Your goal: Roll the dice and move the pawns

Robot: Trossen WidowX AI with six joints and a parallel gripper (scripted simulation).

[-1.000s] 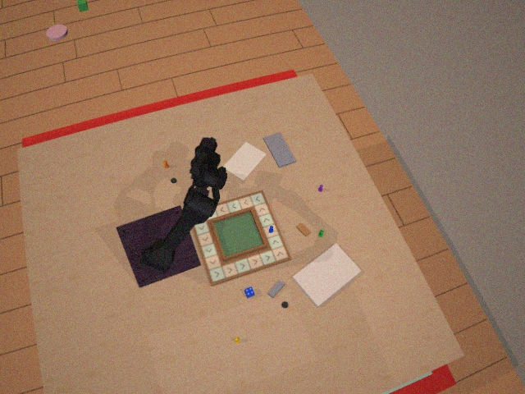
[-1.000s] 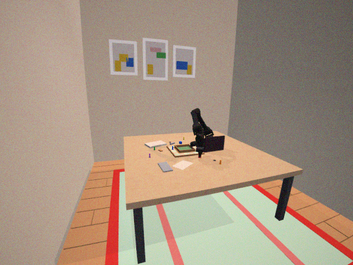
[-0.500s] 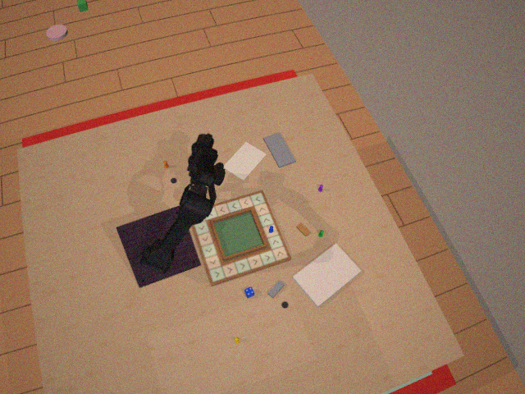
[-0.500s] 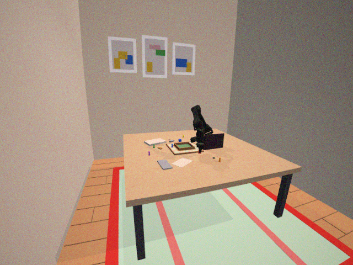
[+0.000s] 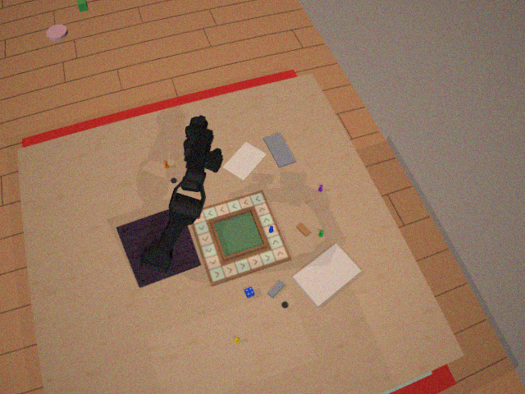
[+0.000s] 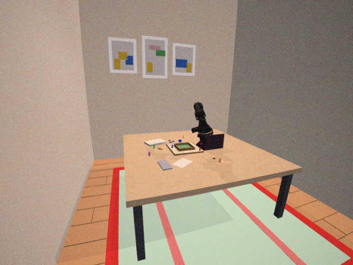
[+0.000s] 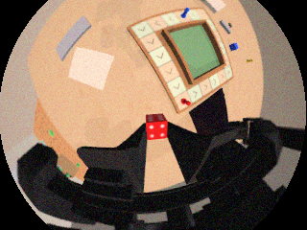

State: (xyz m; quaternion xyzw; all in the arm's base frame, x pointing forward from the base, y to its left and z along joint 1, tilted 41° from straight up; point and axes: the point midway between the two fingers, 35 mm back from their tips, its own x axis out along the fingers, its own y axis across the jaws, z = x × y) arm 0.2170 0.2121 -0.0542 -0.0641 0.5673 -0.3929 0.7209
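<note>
Across the wooden counter (image 5: 106, 322) (image 6: 199, 182), the hand (image 7: 155, 125) is clamped on the red die (image 7: 156, 128), with the red pawn (image 7: 185, 102) standing near it on the board (image 7: 169, 71).

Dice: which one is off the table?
The red die, pinched in the claw; the blue die sits on the table beyond the board.

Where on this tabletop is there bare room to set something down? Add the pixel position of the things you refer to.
Bare wood lies between the yellow pawn (image 5: 236, 340) and the blue die (image 5: 248, 291) (image 6: 180, 140) (image 7: 233, 47). More lies between the purple pawn (image 5: 320, 188) (image 6: 149, 154) and the slate-grey slab (image 5: 279, 149) (image 6: 164, 164) (image 7: 73, 37). It is crowded where the blue die, small grey block (image 5: 276, 288) (image 6: 171, 141) (image 7: 225, 26) and black disc (image 5: 285, 304) sit.
</note>
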